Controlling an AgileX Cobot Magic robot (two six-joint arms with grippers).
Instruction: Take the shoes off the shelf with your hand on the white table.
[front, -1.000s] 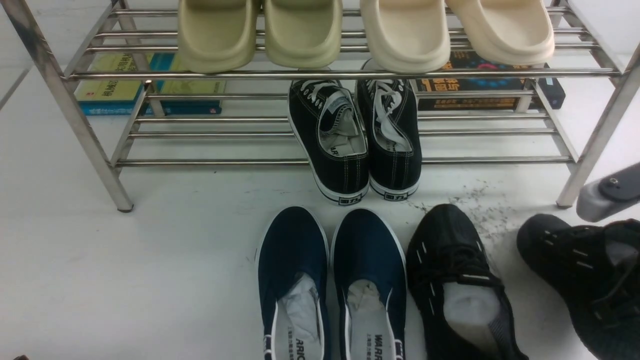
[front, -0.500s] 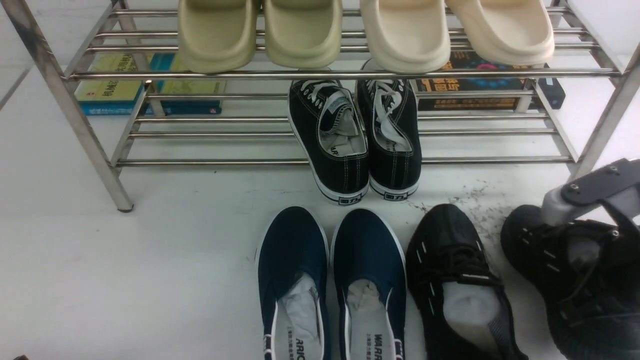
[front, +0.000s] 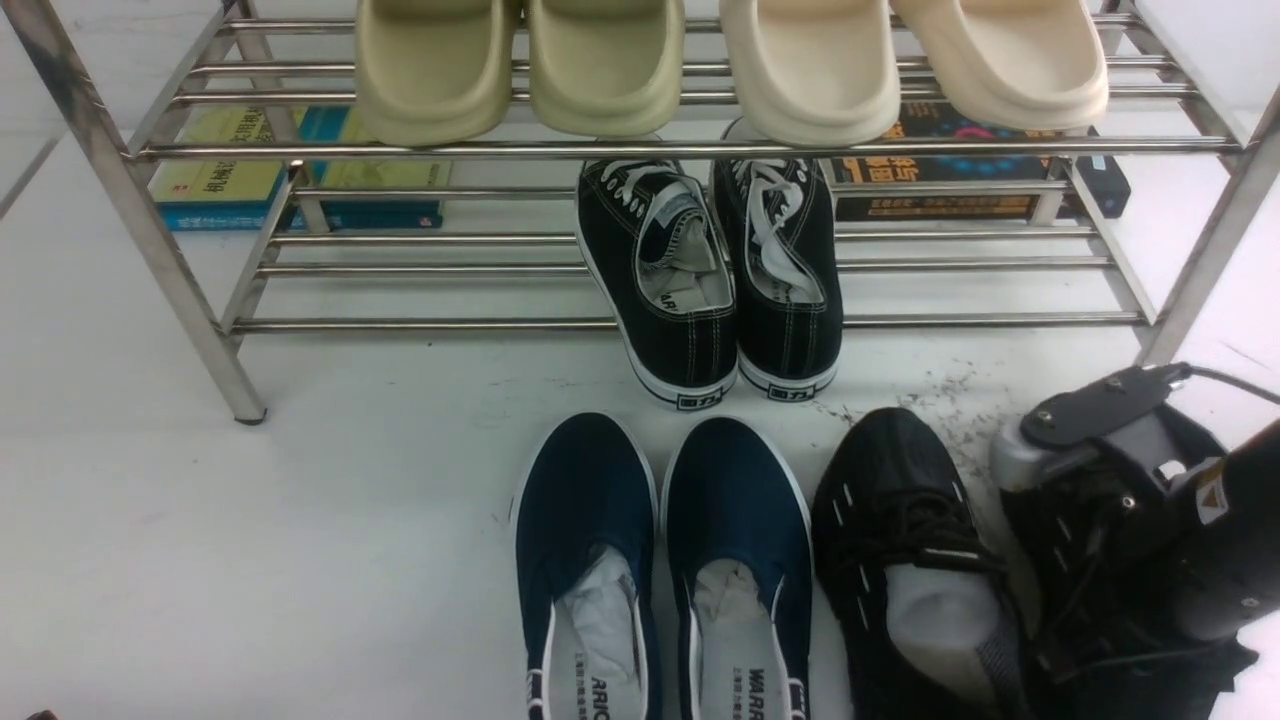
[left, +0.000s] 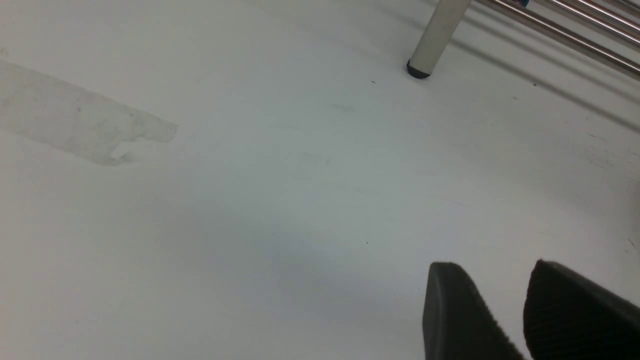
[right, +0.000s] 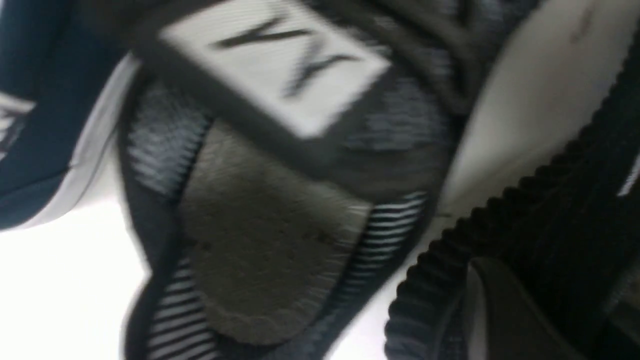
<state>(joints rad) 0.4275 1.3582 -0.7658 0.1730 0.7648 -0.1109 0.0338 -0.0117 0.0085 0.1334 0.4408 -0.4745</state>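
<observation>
The white table (front: 250, 560) ran wide before the steel shoe rack (front: 690, 148), bare to the left, crowded to the right. Both black knit sneakers were off the rack: one (front: 900, 520) stood beside the navy slip-ons (front: 660, 560), heel toward the robot; its mate (front: 1090, 600) hung just right of it under the right gripper (front: 1120, 500), apparently pinched, though the jaws were hidden. Little room lay between them. The left gripper (left: 505, 310) idled, slightly parted, holding nothing.
</observation>
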